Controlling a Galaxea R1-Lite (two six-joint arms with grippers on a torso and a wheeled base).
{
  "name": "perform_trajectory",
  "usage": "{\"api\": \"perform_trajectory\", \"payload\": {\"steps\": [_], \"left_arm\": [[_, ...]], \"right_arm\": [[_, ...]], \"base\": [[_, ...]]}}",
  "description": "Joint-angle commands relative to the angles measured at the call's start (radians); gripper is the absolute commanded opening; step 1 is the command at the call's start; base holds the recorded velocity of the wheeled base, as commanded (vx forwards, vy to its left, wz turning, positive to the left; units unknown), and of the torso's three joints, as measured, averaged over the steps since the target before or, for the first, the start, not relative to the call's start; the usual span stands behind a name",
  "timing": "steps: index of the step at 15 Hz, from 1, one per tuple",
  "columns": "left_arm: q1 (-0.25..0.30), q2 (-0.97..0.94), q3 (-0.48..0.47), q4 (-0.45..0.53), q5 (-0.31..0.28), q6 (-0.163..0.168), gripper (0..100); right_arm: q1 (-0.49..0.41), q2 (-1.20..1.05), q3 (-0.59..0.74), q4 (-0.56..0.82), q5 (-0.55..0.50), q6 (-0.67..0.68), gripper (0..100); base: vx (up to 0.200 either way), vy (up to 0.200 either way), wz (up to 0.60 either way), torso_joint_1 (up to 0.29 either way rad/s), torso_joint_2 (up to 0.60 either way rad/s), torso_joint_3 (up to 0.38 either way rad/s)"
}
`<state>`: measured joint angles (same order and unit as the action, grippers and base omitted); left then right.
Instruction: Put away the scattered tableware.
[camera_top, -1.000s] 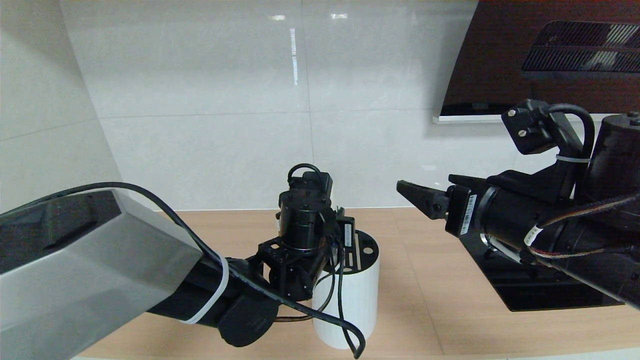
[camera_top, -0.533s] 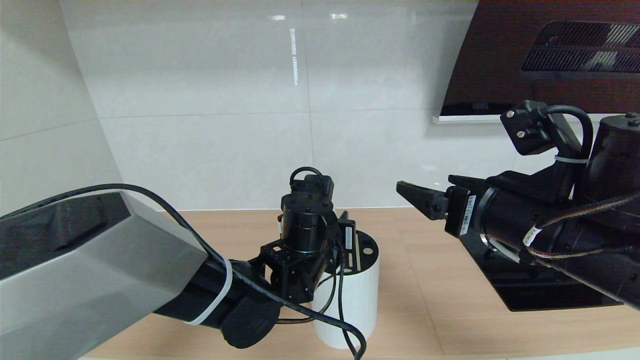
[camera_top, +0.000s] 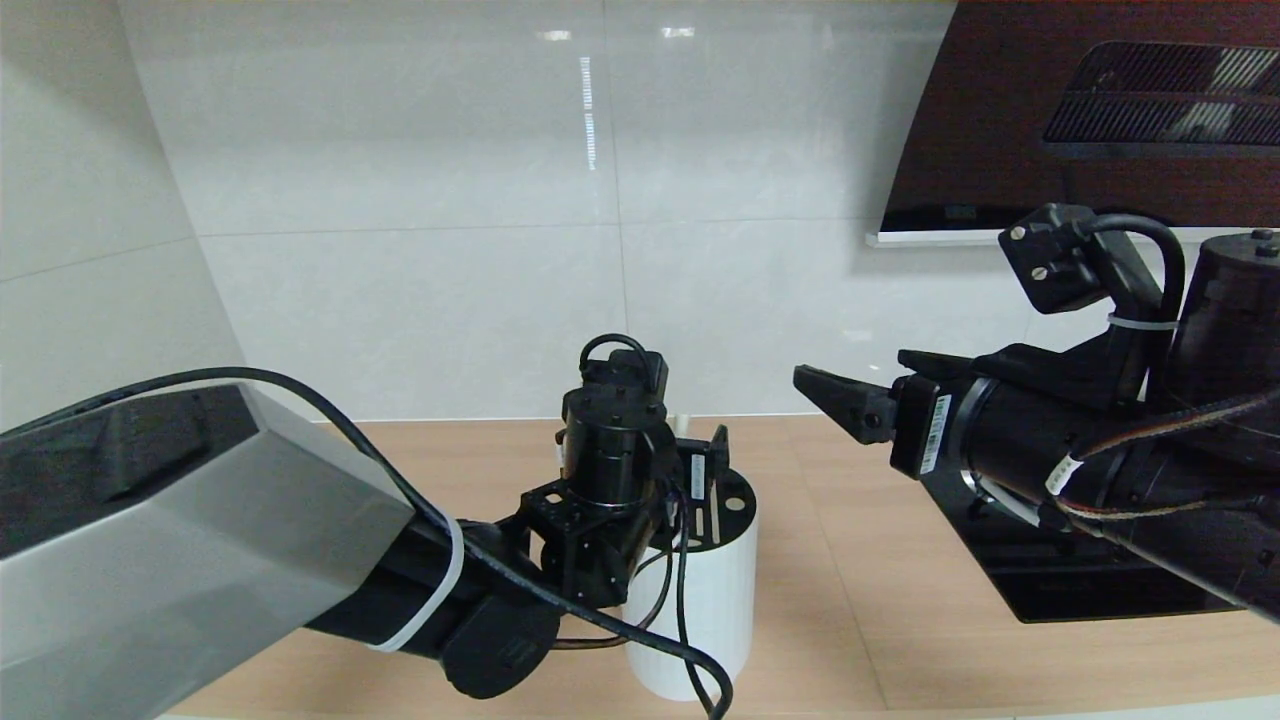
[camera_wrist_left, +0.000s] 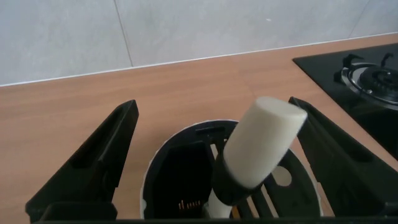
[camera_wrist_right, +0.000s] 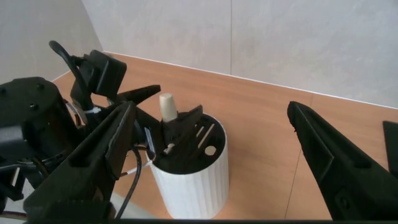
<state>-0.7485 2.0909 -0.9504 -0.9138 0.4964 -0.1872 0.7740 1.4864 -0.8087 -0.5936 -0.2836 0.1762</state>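
A white ribbed utensil holder (camera_top: 700, 600) with a black slotted lid stands on the wooden counter (camera_top: 850, 620). A utensil with a cream handle (camera_wrist_left: 264, 143) stands upright in one of the lid's slots (camera_wrist_left: 180, 180). My left gripper (camera_top: 690, 440) hovers right over the holder, open, one finger on each side of the handle without touching it (camera_wrist_left: 211, 109). The right wrist view shows the same handle (camera_wrist_right: 166, 106) rising from the holder (camera_wrist_right: 189, 168). My right gripper (camera_top: 830, 395) hangs in the air to the holder's right, open and holding nothing (camera_wrist_right: 221, 162).
A black gas cooktop (camera_top: 1050, 570) is set into the counter at the right, beneath my right arm, with a dark range hood (camera_top: 1080, 110) above it. A white tiled wall (camera_top: 500, 250) closes off the back. Bare counter lies between holder and cooktop.
My left gripper's fingers have spread apart over the holder, letting go of the cream-handled utensil, which now stands in the lid. The right arm has barely shifted.
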Motion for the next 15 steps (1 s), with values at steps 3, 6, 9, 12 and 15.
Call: {"api": "perform_trajectory", "payload": {"steps": [3,6,9,12,15], "left_arm": [[-0.029,-0.176,0.039,0.004,0.005,0.009,100],[-0.029,-0.382,0.050,0.096,-0.004,0.009,100],[-0.011,-0.588,0.082,0.204,-0.015,0.028,100],[0.081,-0.767,0.188,0.227,-0.101,0.063,100],[0.225,-0.974,0.407,0.230,-0.199,0.065,100]], "right_arm": [[0.001,-0.005,0.000,-0.002,0.000,0.000,100],[-0.007,-0.011,-0.001,-0.003,-0.006,-0.001,100],[-0.065,-0.074,0.000,0.008,-0.006,-0.070,100],[-0.127,-0.204,0.079,-0.002,-0.008,-0.141,100],[-0.197,-0.443,0.281,0.008,-0.006,-0.156,100]], "base": [[0.000,0.000,0.00,0.000,0.00,0.000],[0.000,0.000,0.00,0.000,0.00,0.000],[0.000,0.000,0.00,0.000,0.00,0.000],[0.000,0.000,0.00,0.000,0.00,0.000],[0.000,0.000,0.00,0.000,0.00,0.000]]}}
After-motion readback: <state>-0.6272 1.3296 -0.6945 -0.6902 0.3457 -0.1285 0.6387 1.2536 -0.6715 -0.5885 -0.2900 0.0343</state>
